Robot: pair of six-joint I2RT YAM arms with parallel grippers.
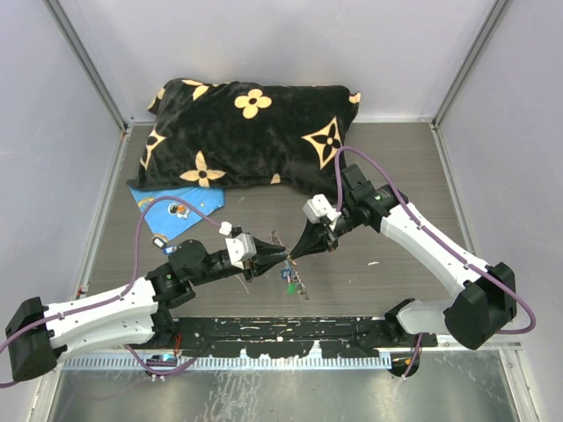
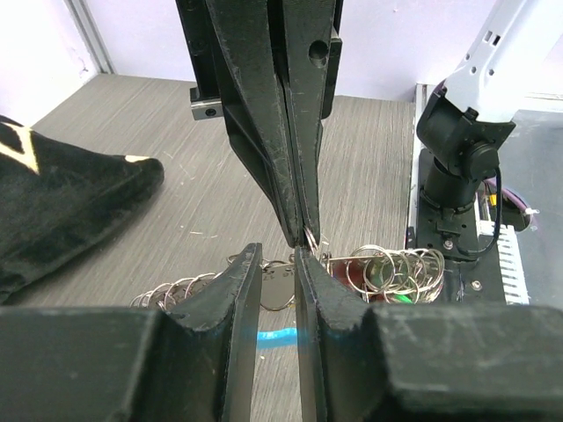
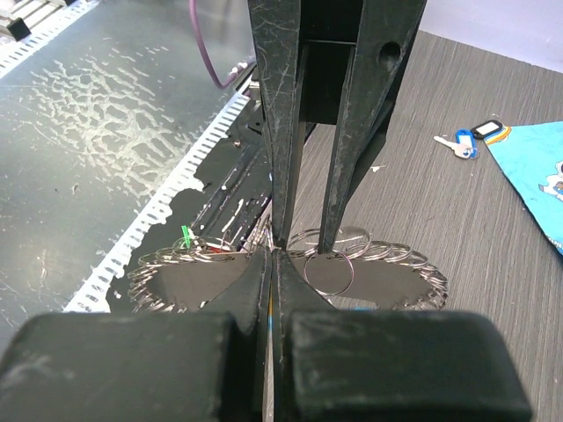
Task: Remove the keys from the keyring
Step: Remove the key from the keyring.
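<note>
Both arms meet mid-table, tip to tip, in front of the black flower-print pillow (image 1: 246,132). The left gripper (image 1: 281,257) comes in from the left with its jaws a little apart: the right wrist view shows a clear gap between its two fingers (image 3: 283,132), and one single ring sits right at the tip of the finger on the right side of that view. Can't tell if that ring is hooked over the tip or just behind it. The right gripper (image 1: 296,253) comes in from the right with its jaws pressed together and its tips at the ring chain, almost touching the left tips. A thin wire shows at the tips in the left wrist view, pinched or not I can't tell. The keyring (image 1: 296,280) hangs above the grey wood-grain table (image 1: 396,176) right at both tips, a chain of overlapping silver rings fanning out to both sides. Its light-blue section (image 2: 277,336) peeks out between the left fingers. The keys (image 2: 398,297) are bunched at the chain (green head clear, the rest too small to sort). A blue sheet (image 1: 180,215) sticks out from under the pillow's left end, with a loose blue-headed key (image 3: 457,145) and a tag (image 3: 489,132) beside its edge, well apart from the keyring.
</note>
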